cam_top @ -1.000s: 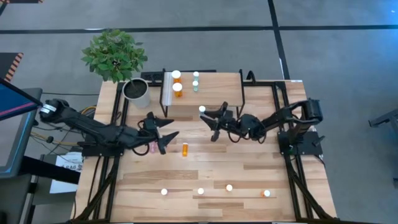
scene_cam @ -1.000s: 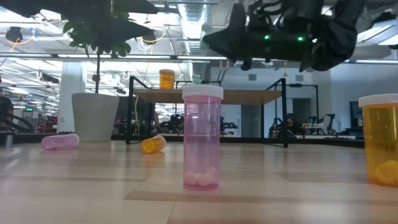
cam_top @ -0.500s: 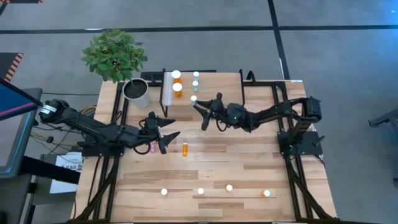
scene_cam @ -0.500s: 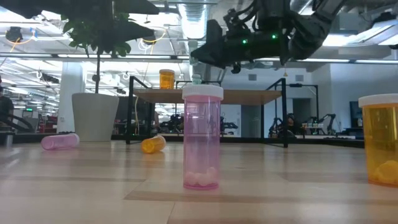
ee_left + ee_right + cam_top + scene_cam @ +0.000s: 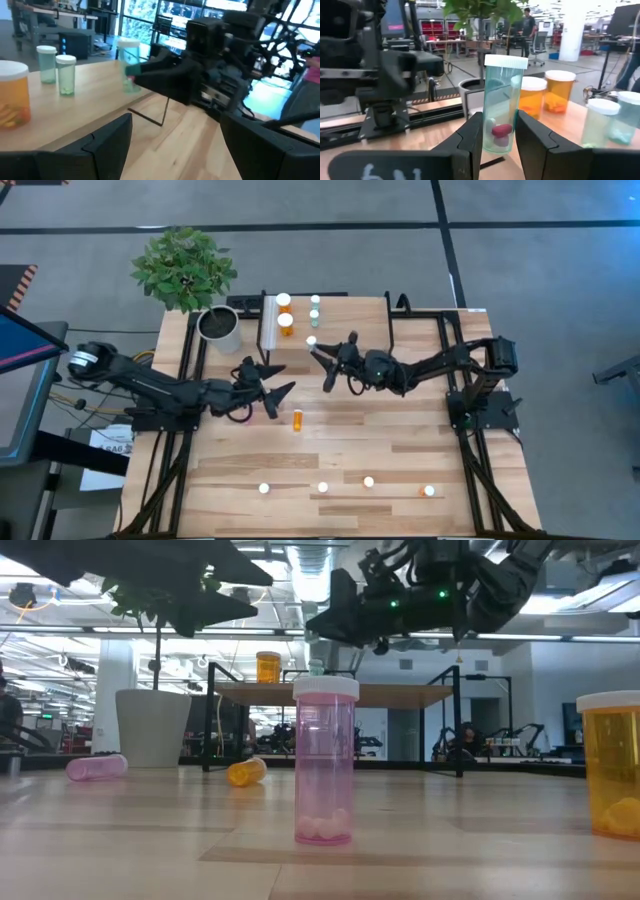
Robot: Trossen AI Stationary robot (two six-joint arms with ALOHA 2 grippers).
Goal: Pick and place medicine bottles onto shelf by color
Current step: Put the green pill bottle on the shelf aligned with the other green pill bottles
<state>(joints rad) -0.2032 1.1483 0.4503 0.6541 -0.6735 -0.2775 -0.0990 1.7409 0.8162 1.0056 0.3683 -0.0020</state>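
While the pink bottle stands upright in the very front of the low view, an orange bottle at the right edge is cut off by the frame. Farther back, at the left of that view, a pink bottle and an orange bottle lie on their sides on the table.

In the middle of the high view, the right arm reaches toward the left. Its right gripper is up in the air at the front edge of the shelf. Its two fingers press on the sides of a teal bottle with a white cap and hold it upright. A red pill shows inside it.

The left arm stretches in from the left of the high view. The left gripper hangs over the table with its fingers spread wide and nothing between them.

At the top middle of the high view, two orange bottles and two teal bottles stand on the shelf. A plant pot sits left of it. Four more bottles stand along the bottom, too small to tell their colors well.
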